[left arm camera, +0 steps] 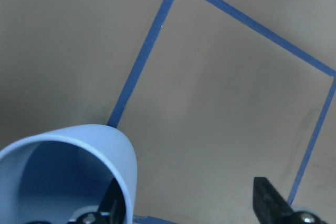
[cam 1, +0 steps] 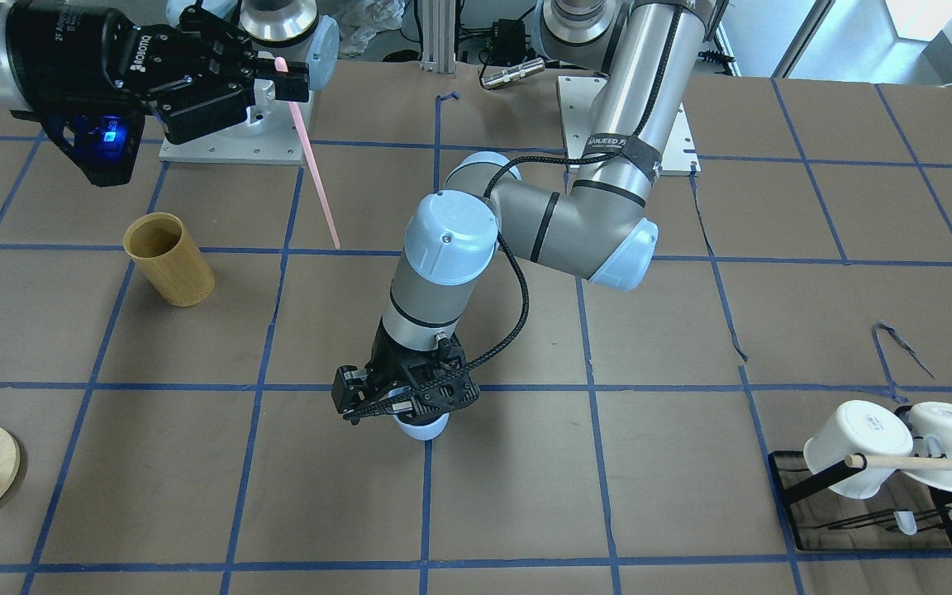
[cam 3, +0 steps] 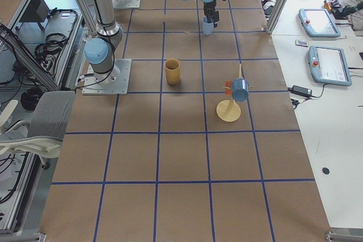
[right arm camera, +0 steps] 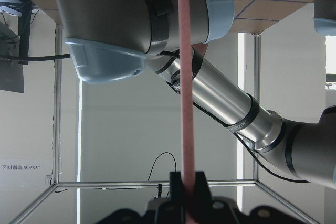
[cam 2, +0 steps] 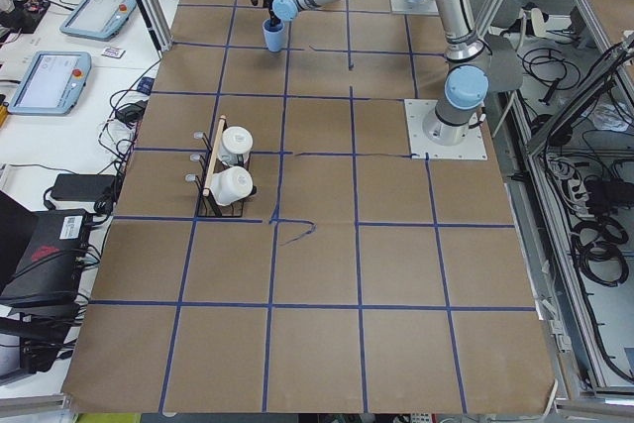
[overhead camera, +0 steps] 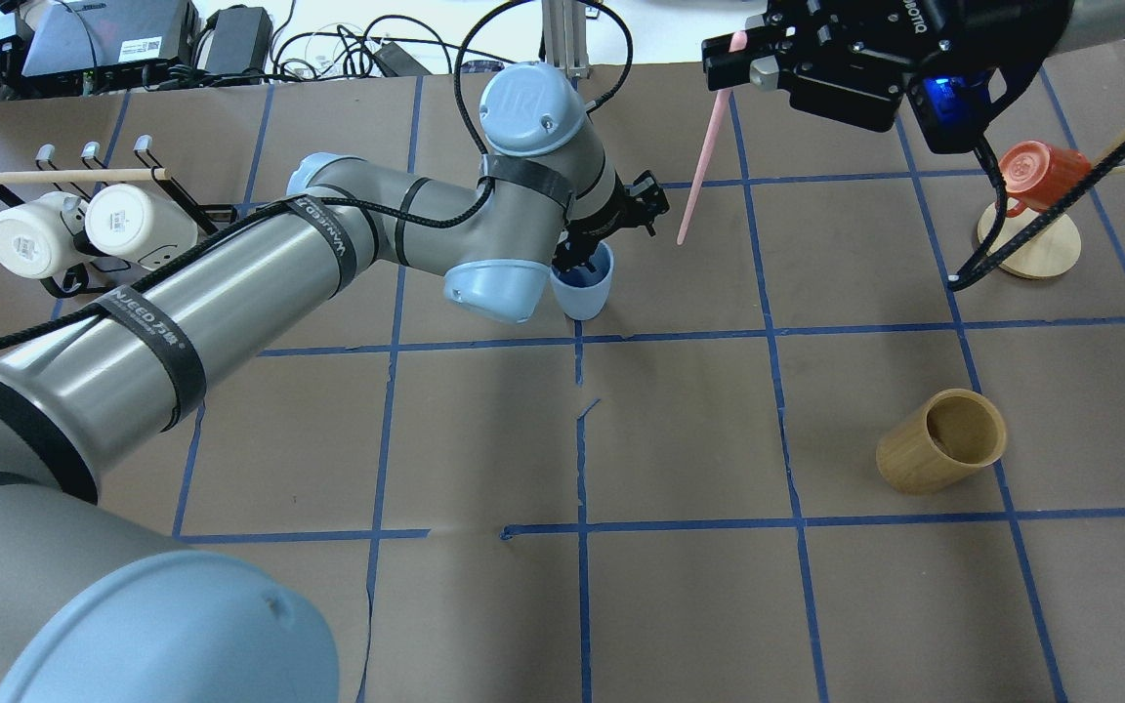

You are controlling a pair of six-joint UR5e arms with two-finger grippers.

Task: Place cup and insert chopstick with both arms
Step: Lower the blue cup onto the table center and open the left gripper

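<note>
The light blue cup stands upright on the brown table at a tape crossing; it also shows in the front view and the left wrist view. My left gripper is open over it, with one finger inside the rim and the other finger well outside the wall. My right gripper is shut on the top of the pale pink chopstick. The chopstick hangs point down above the table, up and to the side of the cup. It also shows in the right wrist view.
A tan bamboo cylinder stands on the robot's right side. An orange cup on a wooden stand is at the far right. A black rack with two white mugs and a wooden rod sits at the far left.
</note>
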